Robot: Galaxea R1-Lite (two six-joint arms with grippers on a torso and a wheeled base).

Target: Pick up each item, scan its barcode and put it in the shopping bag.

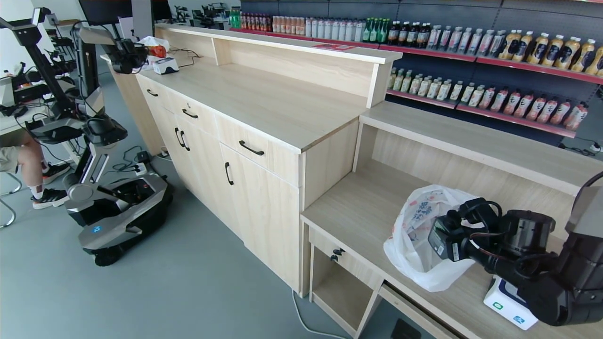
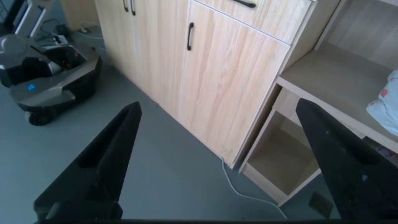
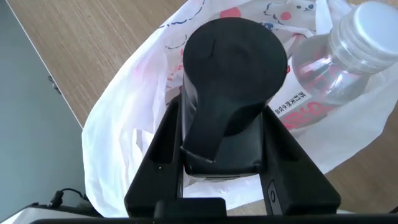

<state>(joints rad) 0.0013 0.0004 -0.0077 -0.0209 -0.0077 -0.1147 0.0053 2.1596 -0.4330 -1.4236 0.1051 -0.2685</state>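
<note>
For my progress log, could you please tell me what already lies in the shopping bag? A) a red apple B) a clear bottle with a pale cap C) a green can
B: the right wrist view shows a clear bottle with a pale cap inside the shopping bag, beside the black-capped container in the right gripper.

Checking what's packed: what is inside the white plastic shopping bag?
A pale-capped clear plastic bottle lies in the white plastic bag; the black-lidded container in the right claw covers the rest.
</note>
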